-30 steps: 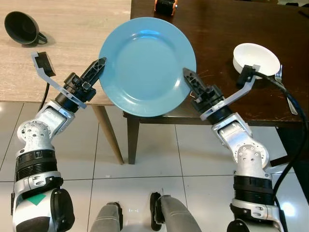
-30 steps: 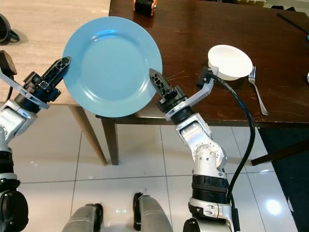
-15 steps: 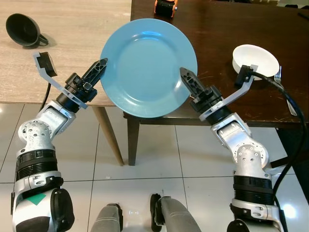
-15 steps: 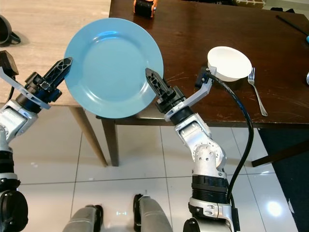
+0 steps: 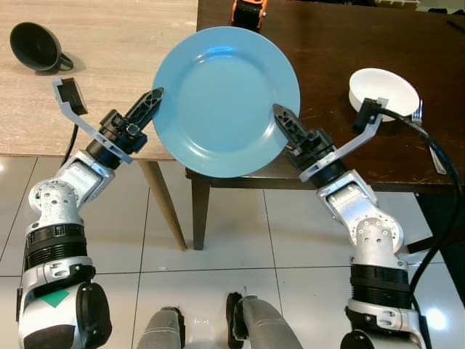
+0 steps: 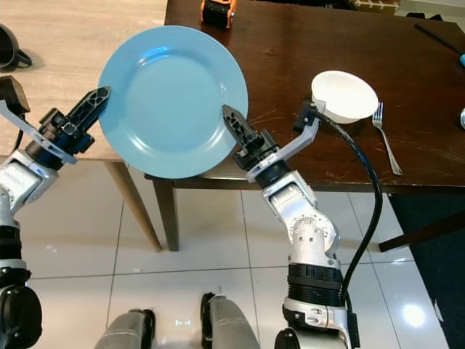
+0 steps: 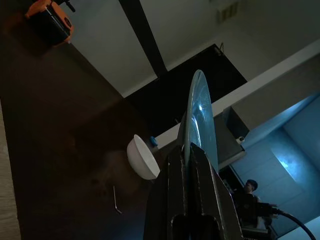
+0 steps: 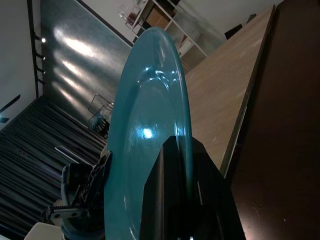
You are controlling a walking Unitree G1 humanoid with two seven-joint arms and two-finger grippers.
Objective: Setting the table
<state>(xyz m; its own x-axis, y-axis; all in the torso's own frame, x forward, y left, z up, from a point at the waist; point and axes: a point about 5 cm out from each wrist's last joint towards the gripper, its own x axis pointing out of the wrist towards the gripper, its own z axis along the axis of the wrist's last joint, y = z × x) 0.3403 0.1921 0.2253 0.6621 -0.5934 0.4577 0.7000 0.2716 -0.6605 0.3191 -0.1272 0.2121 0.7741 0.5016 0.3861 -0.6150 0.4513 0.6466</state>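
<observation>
Blue plate (image 5: 225,100) slightly nearer the white bowl (image 5: 383,89), between both grippers' fingers (image 5: 151,102).

The left gripper (image 5: 151,98) and right gripper (image 5: 280,116) clamp opposite rims of a blue plate (image 5: 225,102) held over the near edge where the light table (image 5: 109,43) meets the dark table (image 5: 341,36). A white bowl (image 5: 383,91) and fork (image 5: 429,138) lie near the dark table's right edge.

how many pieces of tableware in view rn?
4. Blue plate held between left gripper and right gripper; white bowl and fork on the dark table; black cup on the light table. More may be out of frame.
</observation>
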